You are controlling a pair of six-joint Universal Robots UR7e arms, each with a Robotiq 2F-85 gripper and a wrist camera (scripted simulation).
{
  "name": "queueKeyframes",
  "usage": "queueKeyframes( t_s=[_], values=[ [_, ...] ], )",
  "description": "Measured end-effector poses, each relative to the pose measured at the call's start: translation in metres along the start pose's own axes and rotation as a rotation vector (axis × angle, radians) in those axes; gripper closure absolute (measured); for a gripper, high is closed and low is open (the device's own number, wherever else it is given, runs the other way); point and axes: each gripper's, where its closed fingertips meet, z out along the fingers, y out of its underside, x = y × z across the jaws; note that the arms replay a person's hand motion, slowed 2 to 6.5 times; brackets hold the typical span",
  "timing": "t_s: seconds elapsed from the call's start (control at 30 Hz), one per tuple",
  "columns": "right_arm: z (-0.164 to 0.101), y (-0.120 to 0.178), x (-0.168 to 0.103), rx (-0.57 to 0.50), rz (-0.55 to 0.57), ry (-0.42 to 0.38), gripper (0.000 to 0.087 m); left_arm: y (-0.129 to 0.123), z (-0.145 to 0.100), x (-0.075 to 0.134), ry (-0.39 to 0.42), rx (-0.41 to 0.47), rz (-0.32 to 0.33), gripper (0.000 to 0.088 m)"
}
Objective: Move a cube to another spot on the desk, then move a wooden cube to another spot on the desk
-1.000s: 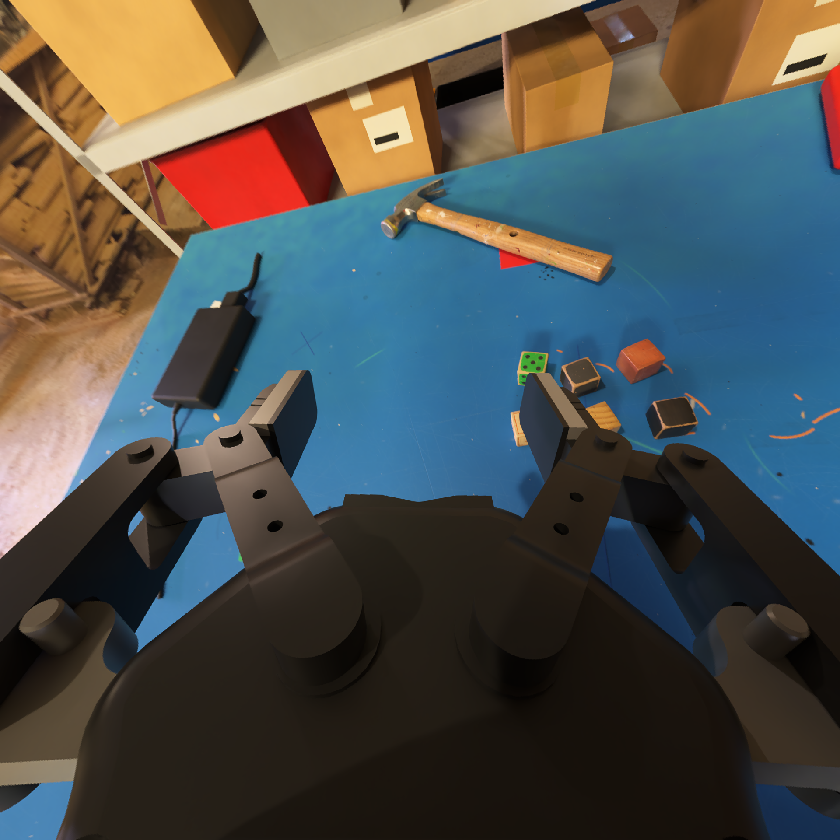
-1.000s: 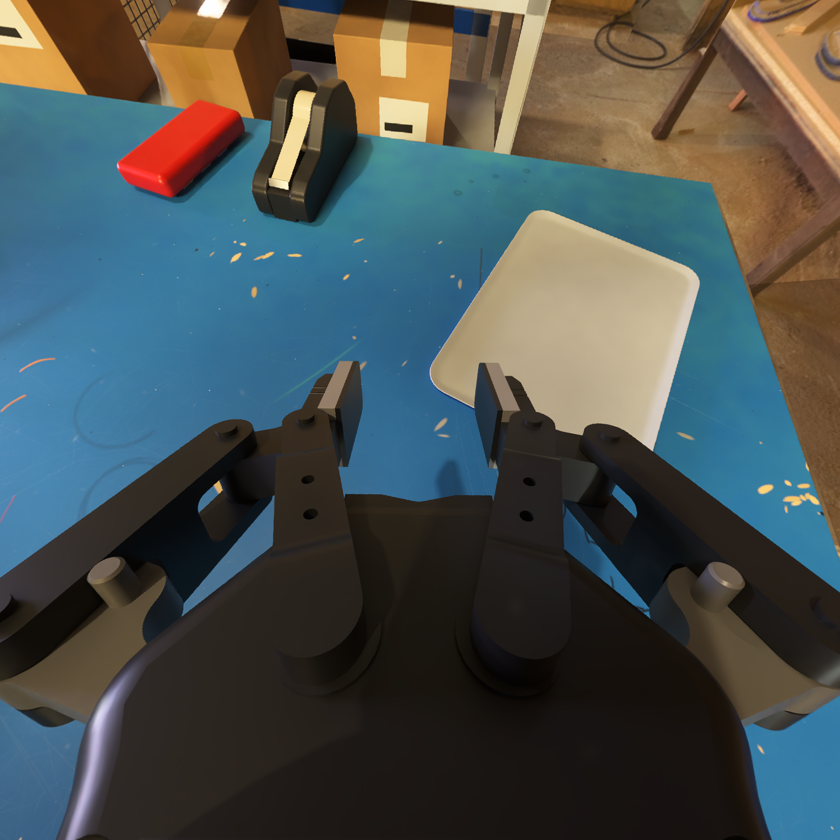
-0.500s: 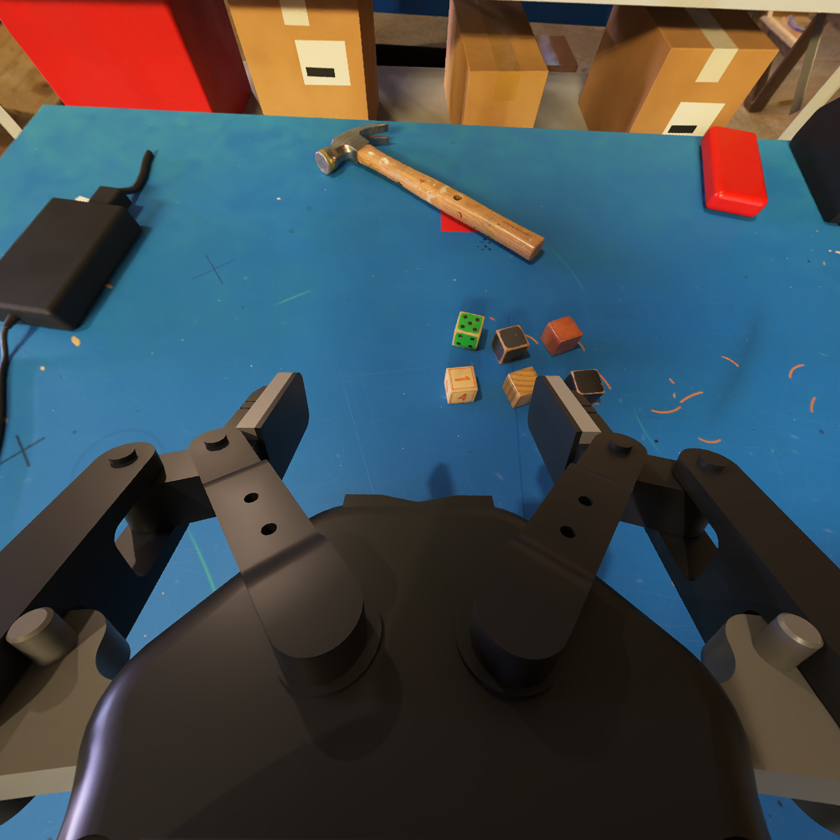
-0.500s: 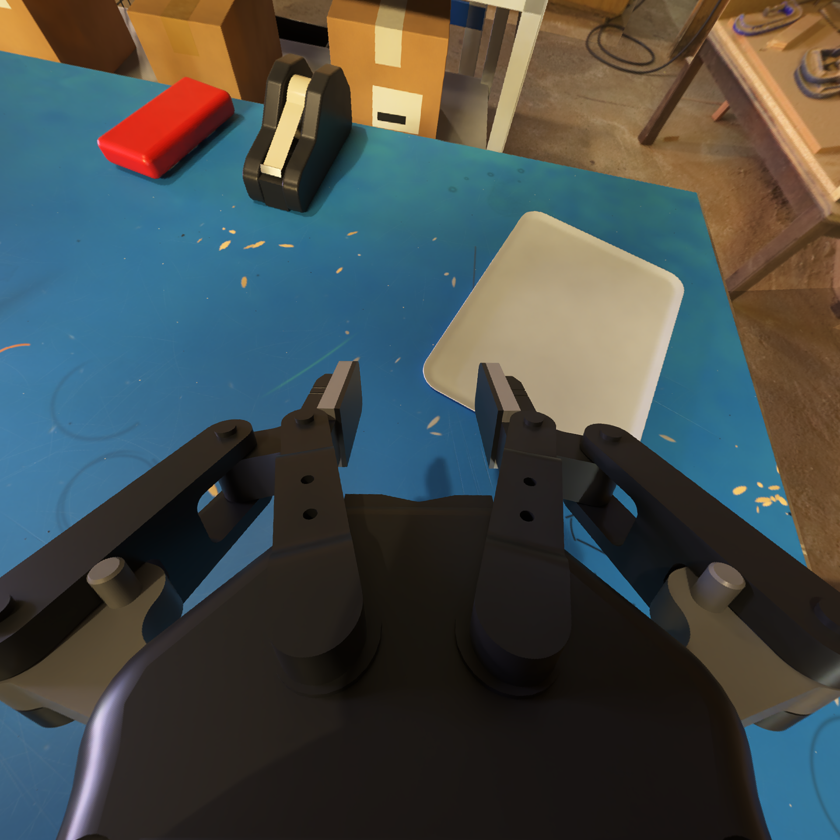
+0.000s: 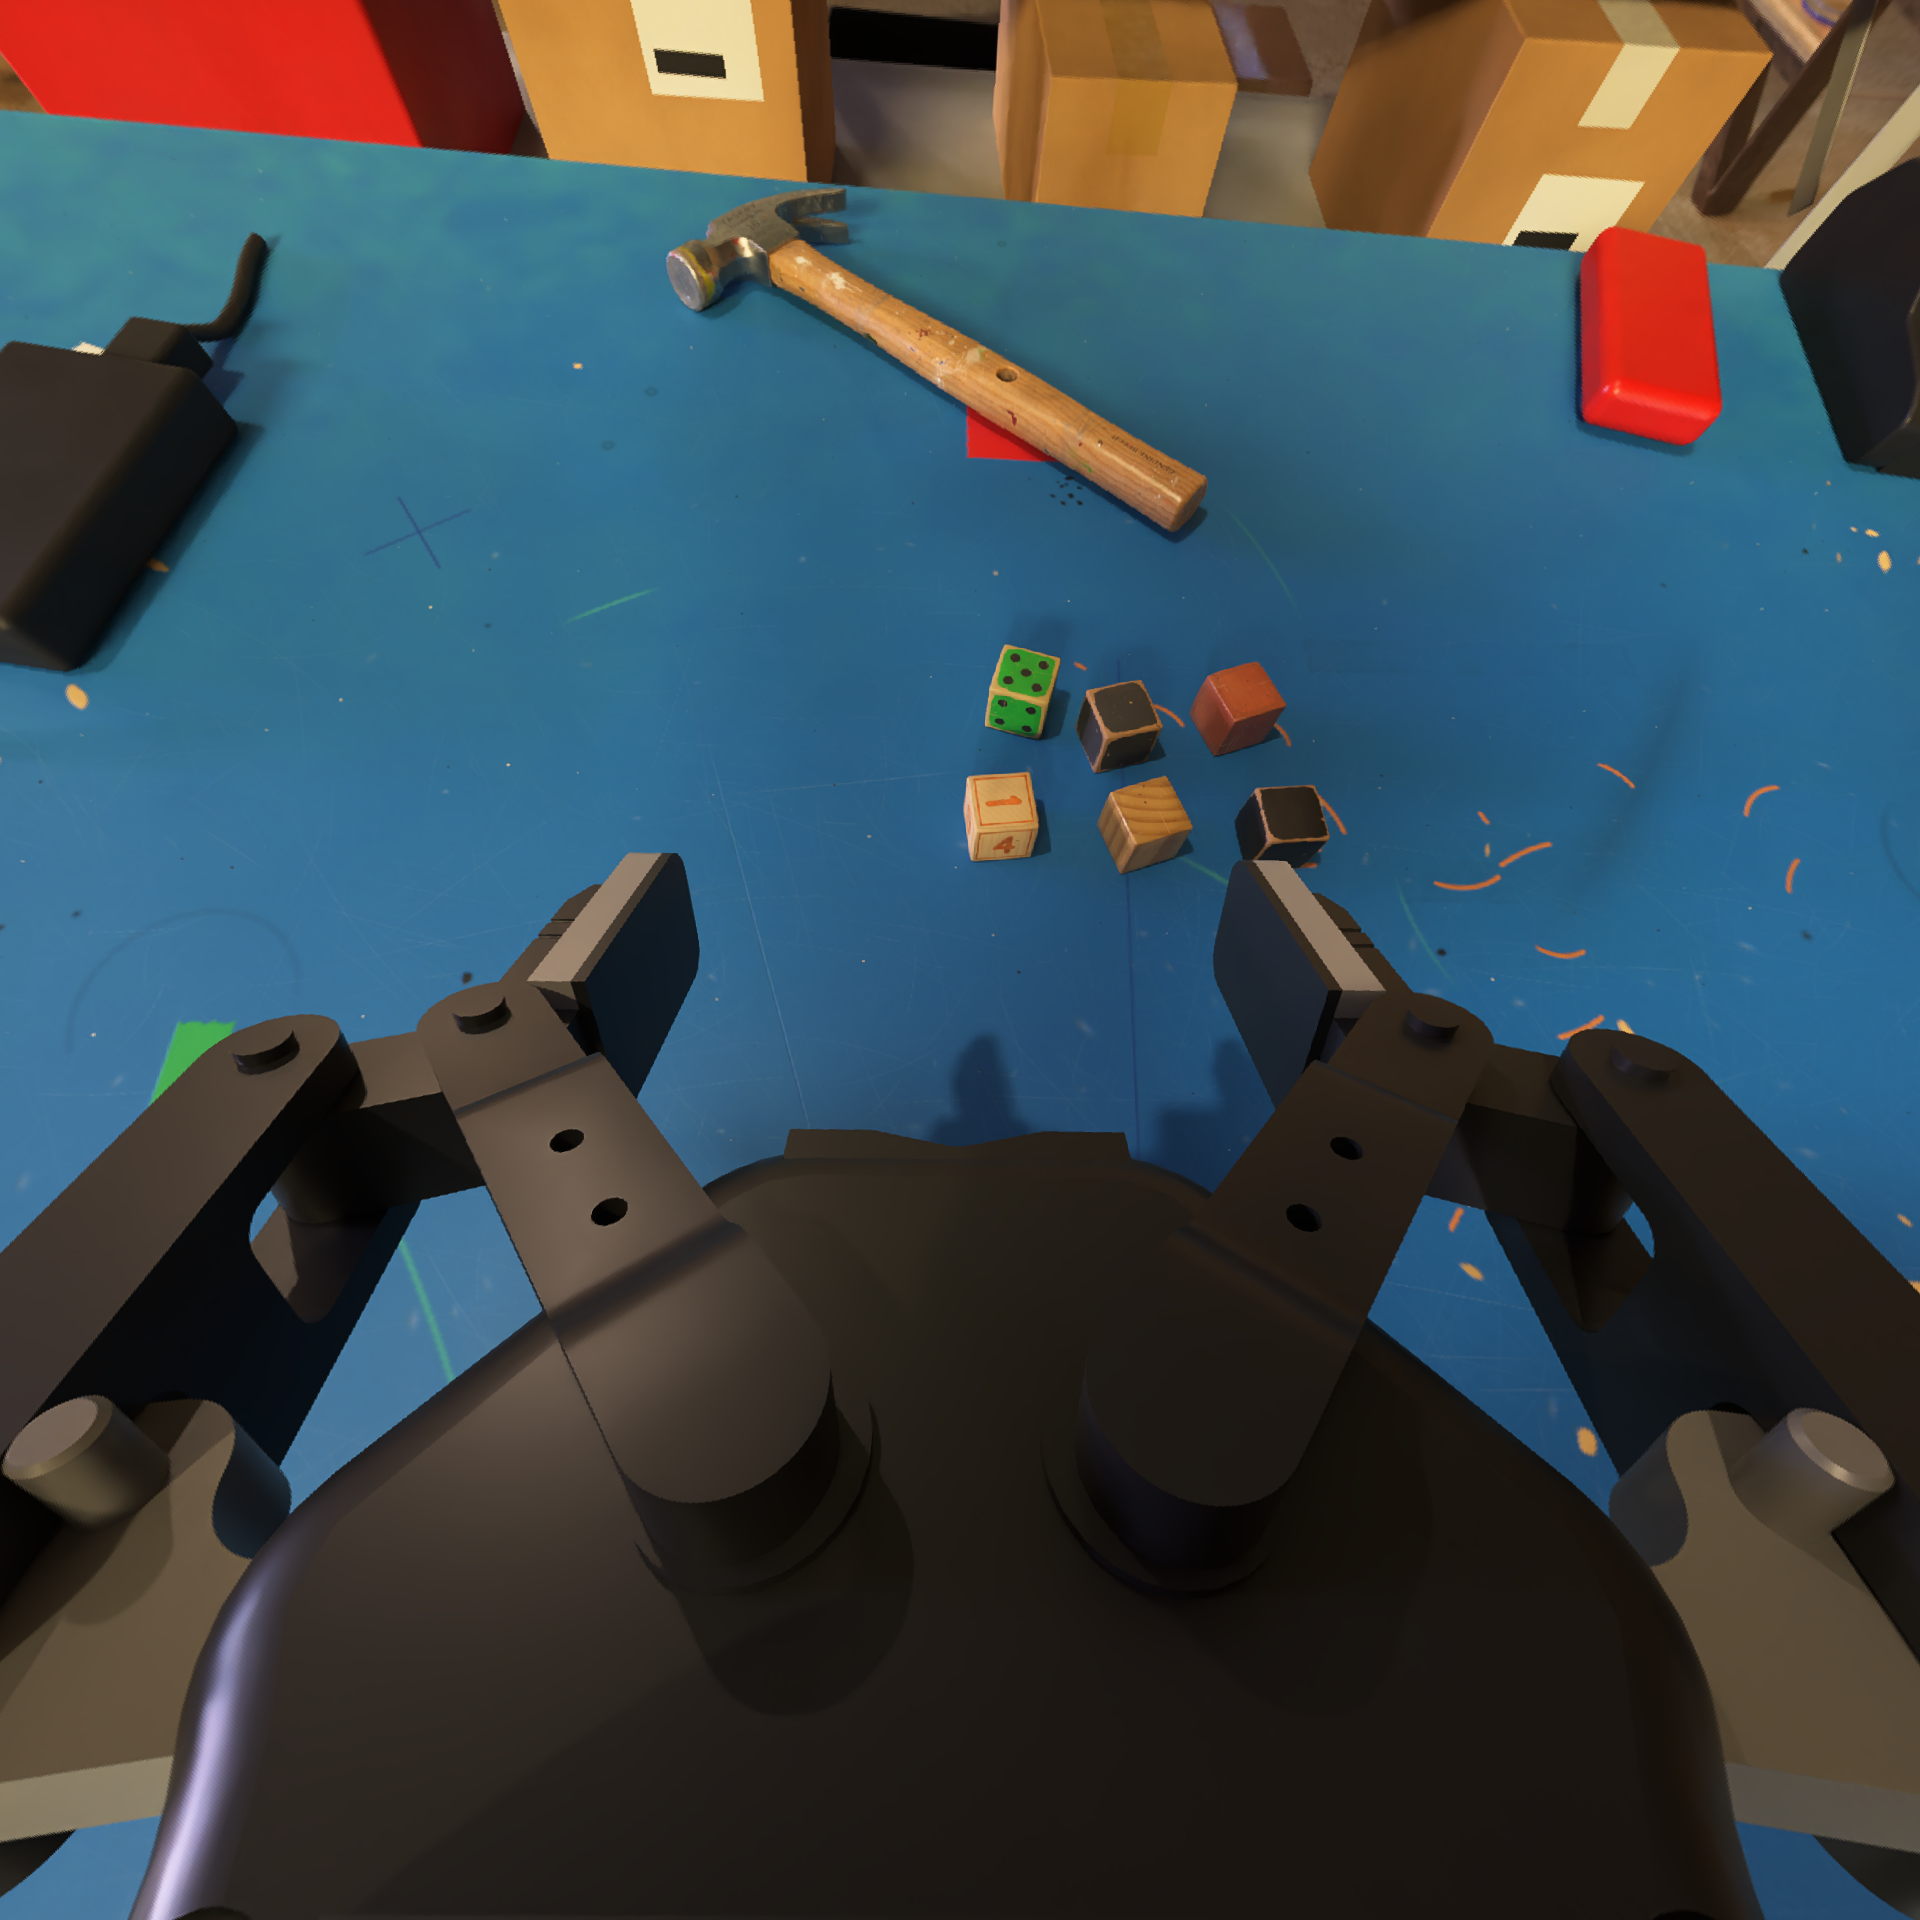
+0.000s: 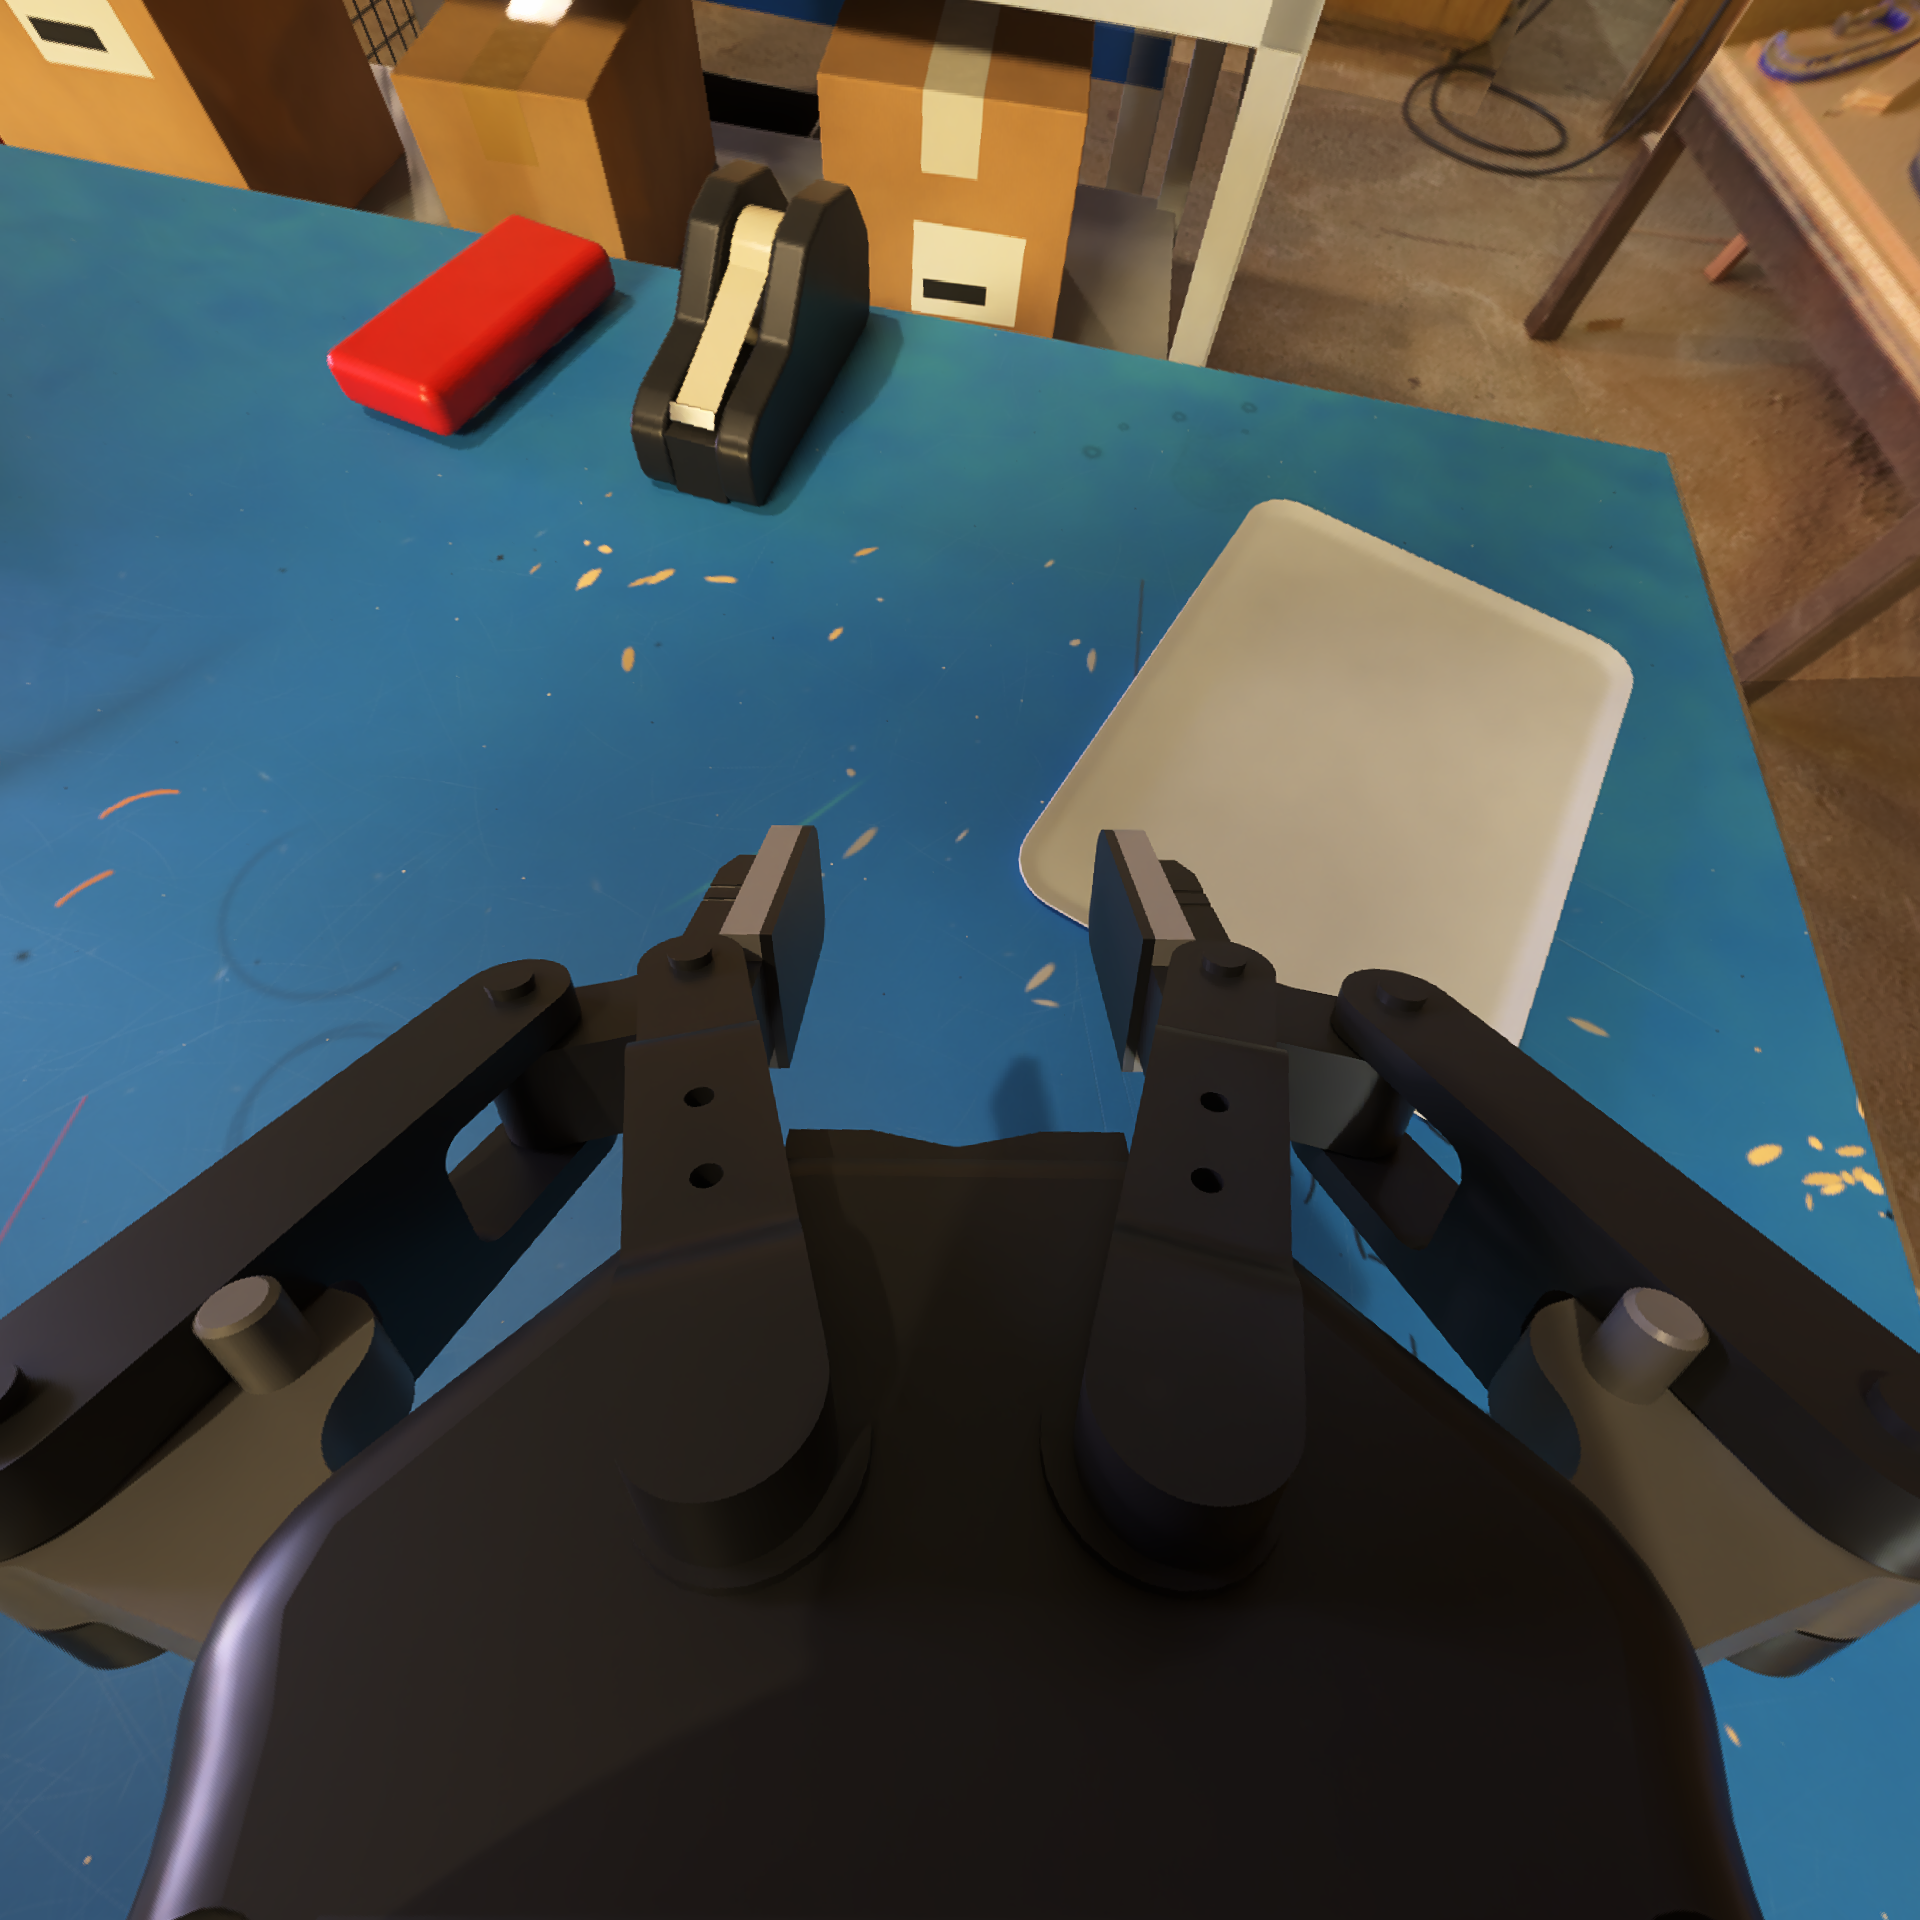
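Observation:
Several small cubes lie in a cluster on the blue desk (image 5: 727,675) in the left wrist view: a green die (image 5: 1021,690), a pale numbered block (image 5: 1001,817), a plain wooden cube (image 5: 1144,823), two dark cubes (image 5: 1118,723) (image 5: 1283,824) and a red-brown cube (image 5: 1236,707). My left gripper (image 5: 951,914) is open and empty, above the desk just short of the cluster. My right gripper (image 6: 956,914) is open and empty over the desk beside a white tray (image 6: 1351,748); no cube shows in the right wrist view.
A hammer (image 5: 935,343) lies beyond the cubes, on a red patch. A black power adapter (image 5: 94,468) is at the far left. A red case (image 5: 1647,332) (image 6: 473,322) and a black tape dispenser (image 6: 753,332) sit near the back edge. Cardboard boxes (image 5: 1122,104) stand behind the desk.
My left gripper has swung right and pulled back, so the cube cluster now sits ahead of its fingers, right of centre. My right gripper's view has shifted slightly. Both stayed open.

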Motion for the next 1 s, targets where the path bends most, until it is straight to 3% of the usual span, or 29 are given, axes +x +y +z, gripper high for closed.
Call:
queueKeyframes(
  t_s=[0.47,1.0],
  values=[
    [-0.006,-0.013,-0.015,0.047,-0.009,-0.044,0.0409,0.010,0.011,0.006,-0.025,-0.141,-0.051,0.0023],
    [-0.004,-0.012,-0.024,0.016,-0.048,-0.062,0.0409,0.039,0.032,0.010,-0.079,-0.320,-0.068,0.0023]
  ],
)
